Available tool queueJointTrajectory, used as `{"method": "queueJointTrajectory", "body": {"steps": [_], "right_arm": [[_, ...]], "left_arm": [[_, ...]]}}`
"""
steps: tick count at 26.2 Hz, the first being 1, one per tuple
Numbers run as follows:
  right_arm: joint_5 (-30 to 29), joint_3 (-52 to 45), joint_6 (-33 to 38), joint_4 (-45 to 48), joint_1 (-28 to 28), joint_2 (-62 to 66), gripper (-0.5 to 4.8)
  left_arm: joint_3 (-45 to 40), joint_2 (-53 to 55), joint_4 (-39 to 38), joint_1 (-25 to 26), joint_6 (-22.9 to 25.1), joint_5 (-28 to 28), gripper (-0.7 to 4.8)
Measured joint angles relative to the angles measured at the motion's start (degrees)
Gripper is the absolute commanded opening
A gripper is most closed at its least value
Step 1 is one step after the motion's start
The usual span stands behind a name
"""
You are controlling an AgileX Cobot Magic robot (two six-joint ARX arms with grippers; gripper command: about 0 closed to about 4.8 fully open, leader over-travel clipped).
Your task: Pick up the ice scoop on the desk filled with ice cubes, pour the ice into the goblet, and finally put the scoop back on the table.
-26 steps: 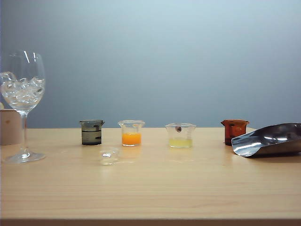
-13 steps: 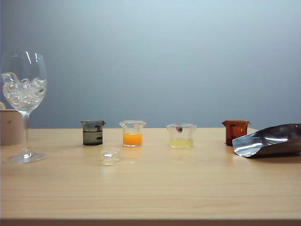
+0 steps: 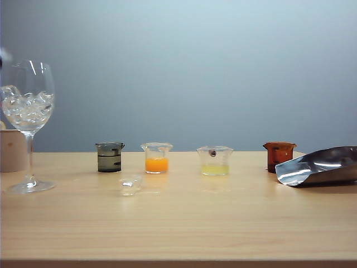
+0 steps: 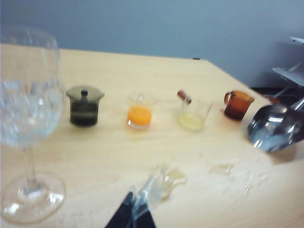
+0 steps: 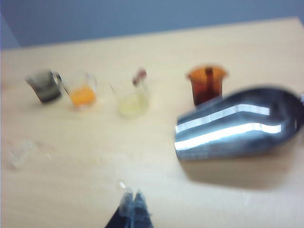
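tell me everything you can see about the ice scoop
The scoop is large, shiny stainless steel with a deep rounded bowl that mirrors bright streaks of light. It lies on its side on the table at the right, open mouth toward the beakers, just in front of the brown beaker. Its bowl looks empty. The handle runs out of the exterior view. Neither gripper touches it; the right gripper, shut, hangs above the bare table in front of it.

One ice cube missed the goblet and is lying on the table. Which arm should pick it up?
Left, probably. The stray ice cube lies just beyond the left gripper in its wrist view; from the right gripper it sits far off. Both grippers look shut, so it must open first.
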Motion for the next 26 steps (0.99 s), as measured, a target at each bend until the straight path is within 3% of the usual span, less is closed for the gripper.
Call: {"method": "queueJointTrajectory", "body": {"steps": [5,26], "right_arm": [[0.15,-6.95,1.44,0.76,-0.04,0.11,-0.09],[1.88,-7.06,1.57,1.31,-0.07,0.13,-0.09]], "left_arm": [[-5.88,-0.07,1.62,0.00,-0.15,1.88,-0.05],[-7.34,-0.11,0.37,0.00,-1.31,1.90,-0.02]]}}
